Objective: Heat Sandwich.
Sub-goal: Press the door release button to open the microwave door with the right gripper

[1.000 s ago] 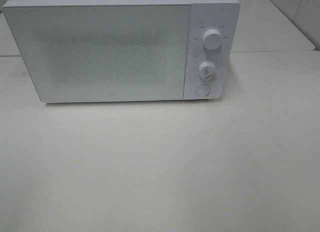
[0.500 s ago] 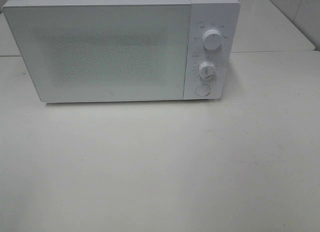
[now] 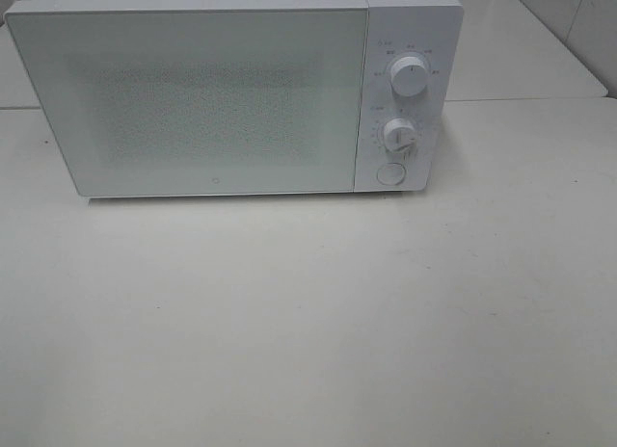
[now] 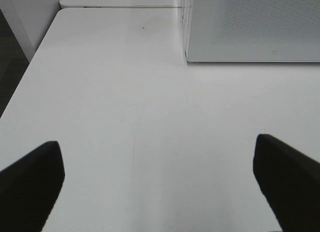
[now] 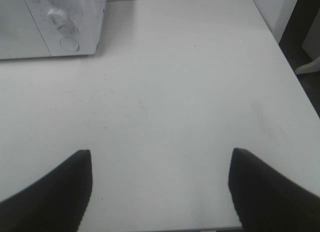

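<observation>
Jaws of the left gripper [image 4: 157, 144] stand wide apart above the white table [image 4: 125, 92], holding nothing and touching nothing. The right gripper [image 5: 160, 153] is spread too, a little less wide, and just as empty over the tabletop. The white microwave [image 3: 193, 100] sits ahead of both, door shut. The sandwich shows in no view, so its place cannot be told.
</observation>
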`<state>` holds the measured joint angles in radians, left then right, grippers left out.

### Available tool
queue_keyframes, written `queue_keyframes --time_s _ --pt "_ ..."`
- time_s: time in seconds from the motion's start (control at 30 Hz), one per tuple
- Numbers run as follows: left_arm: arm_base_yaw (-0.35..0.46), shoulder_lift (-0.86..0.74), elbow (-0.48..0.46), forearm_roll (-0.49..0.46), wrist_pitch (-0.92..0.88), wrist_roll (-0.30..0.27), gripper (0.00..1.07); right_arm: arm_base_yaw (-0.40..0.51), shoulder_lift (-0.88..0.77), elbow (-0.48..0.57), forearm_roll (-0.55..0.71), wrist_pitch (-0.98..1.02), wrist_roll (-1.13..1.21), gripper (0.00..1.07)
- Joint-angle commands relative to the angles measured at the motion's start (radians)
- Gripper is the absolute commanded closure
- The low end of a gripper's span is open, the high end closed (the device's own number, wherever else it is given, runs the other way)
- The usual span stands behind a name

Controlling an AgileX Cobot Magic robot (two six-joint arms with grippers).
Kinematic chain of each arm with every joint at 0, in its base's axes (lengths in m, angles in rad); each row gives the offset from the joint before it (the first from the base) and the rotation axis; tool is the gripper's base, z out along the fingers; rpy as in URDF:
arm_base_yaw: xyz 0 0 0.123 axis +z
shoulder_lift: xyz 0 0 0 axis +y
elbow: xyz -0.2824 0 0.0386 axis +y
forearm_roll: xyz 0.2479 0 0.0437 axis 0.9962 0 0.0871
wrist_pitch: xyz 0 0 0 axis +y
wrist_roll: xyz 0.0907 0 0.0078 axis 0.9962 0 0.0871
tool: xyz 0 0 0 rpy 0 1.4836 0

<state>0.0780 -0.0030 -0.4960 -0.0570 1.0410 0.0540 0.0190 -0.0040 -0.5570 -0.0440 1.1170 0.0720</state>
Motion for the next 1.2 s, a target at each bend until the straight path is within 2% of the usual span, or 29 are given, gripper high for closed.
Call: queue_keyframes --time_s 0.03,0.77,0.93,1.2 --pt "-0.005 -0.023 0.001 0.003 -0.005 0.000 0.10 -0.009 -0.027 0.039 0.004 -0.098 0.008 0.33" --pt "-0.005 -0.022 0.001 0.004 -0.005 0.000 0.10 -0.009 -0.024 0.042 0.019 -0.082 0.005 0.33" --pt "-0.005 -0.022 0.001 0.004 -0.005 0.000 0.10 -0.009 0.031 0.011 0.034 -0.105 0.005 0.33" --pt "-0.005 -0.022 0.001 0.004 -0.005 0.000 0.10 -0.009 0.175 0.009 0.034 -0.270 0.005 0.33"
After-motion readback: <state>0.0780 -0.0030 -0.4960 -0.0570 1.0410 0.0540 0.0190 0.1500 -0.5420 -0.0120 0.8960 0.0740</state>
